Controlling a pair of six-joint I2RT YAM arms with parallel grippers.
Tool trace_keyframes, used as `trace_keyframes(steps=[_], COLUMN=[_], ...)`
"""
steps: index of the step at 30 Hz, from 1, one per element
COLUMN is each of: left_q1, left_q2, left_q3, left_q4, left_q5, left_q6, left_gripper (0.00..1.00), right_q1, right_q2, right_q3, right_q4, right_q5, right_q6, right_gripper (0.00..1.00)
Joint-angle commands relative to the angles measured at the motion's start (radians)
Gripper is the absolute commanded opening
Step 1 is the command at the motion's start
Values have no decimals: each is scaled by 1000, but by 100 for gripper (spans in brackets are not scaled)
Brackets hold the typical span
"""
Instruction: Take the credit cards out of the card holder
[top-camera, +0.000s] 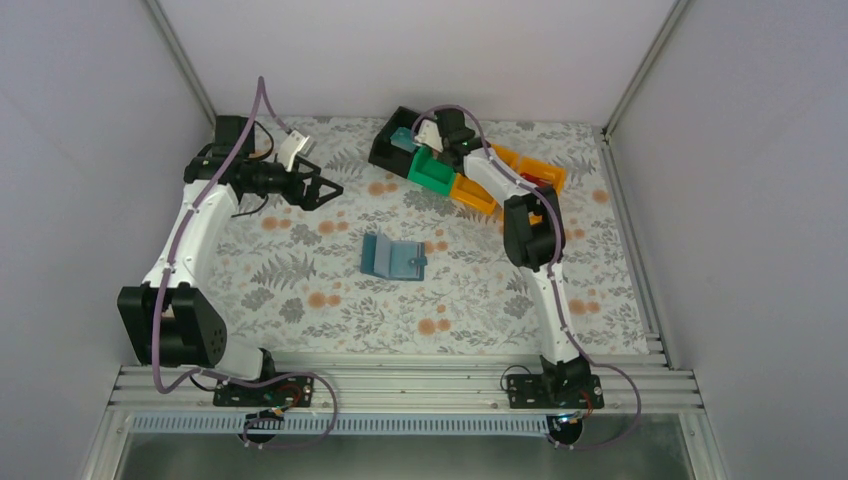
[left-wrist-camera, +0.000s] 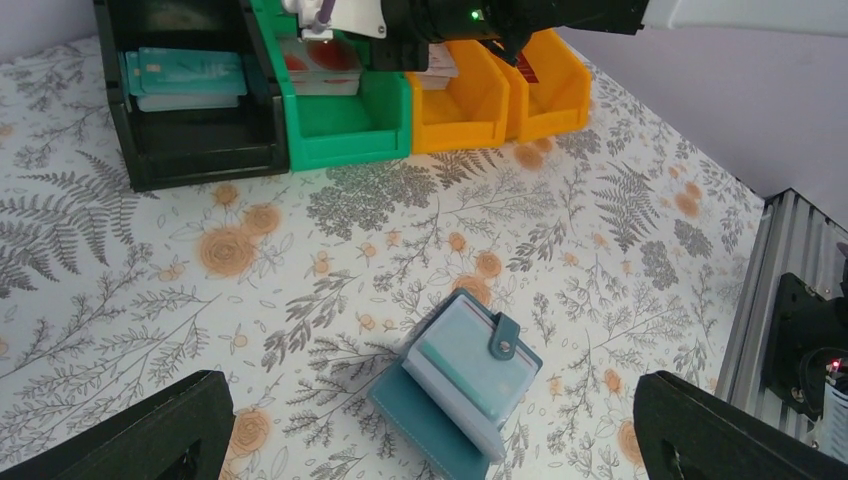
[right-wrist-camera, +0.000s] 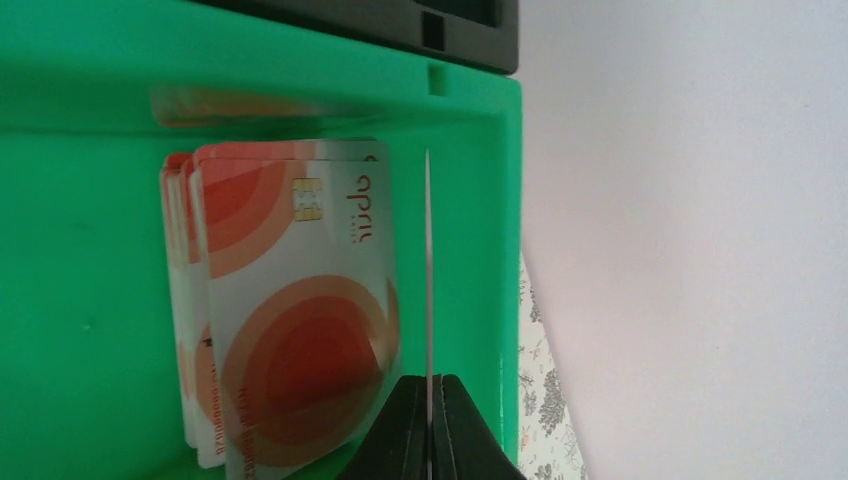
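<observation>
**Letting the pale card go cleanly into the green bin**

My right gripper (right-wrist-camera: 428, 388) is pressed together on one credit card (right-wrist-camera: 428, 270), pinching it by what looks like a short end over the green bin (right-wrist-camera: 90, 330). I judge the step in hand to be the drop. To do it well, I should keep the card inside the bin's walls and keep it close to the stack of pale cards (right-wrist-camera: 300, 330) lying there. Then I part my fingers with no sideways drag, so the card tips flat instead of catching the rim. It hangs just beside the stack.

The held card shows me only its thin edge, so it stands on edge relative to the stack, whose printed faces look at my wrist camera. Its long axis appears to run straight out from my fingertips toward the wall beside the black bin (right-wrist-camera: 470, 30), the same way the stacked cards lie.

The card holder (top-camera: 393, 258) lies open on the counter (top-camera: 300, 290), between my arms and well apart from both grippers. Its spread runs roughly left to right, with the strap tab toward my right side. I cannot tell whether its pockets hold more cards. My left gripper (top-camera: 330, 189) is spread wide and holds nothing.
</observation>
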Motion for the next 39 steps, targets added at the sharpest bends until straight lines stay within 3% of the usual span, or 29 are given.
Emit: trace_keyframes(steps=[1, 5, 11, 14, 20, 26, 30, 34, 39], left_q1=[4, 4, 4, 3, 4, 4, 2, -2, -42], left_q2=[3, 7, 15, 15, 13, 5, -16, -30, -35], left_q3=[27, 34, 27, 31, 32, 10, -79, -230, -349], left_q4=[-13, -21, -17, -22, -25, -4, 117, 274, 402], left_q5=[28, 37, 41, 41, 46, 46, -6, -58, -160], left_q6=[25, 31, 28, 29, 31, 13, -94, -239, -351], left_gripper=[100, 100, 100, 100, 100, 100, 100, 100, 100], right_q1=[-7, -2, 0, 5, 16, 15, 15, 20, 48], right_q2=[38, 68, 85, 88, 61, 17, 7, -60, -156], right_q3=[41, 63, 69, 76, 93, 87, 87, 80, 47], right_q4=[20, 16, 31, 28, -29, -25, -9, -8, -12], right_q5=[81, 120, 117, 92, 7, -12, 63, 6, -16], right_q6=[19, 35, 44, 52, 76, 70, 28, 82, 159], right_gripper=[4, 4, 15, 28, 68, 89, 90, 98, 98])
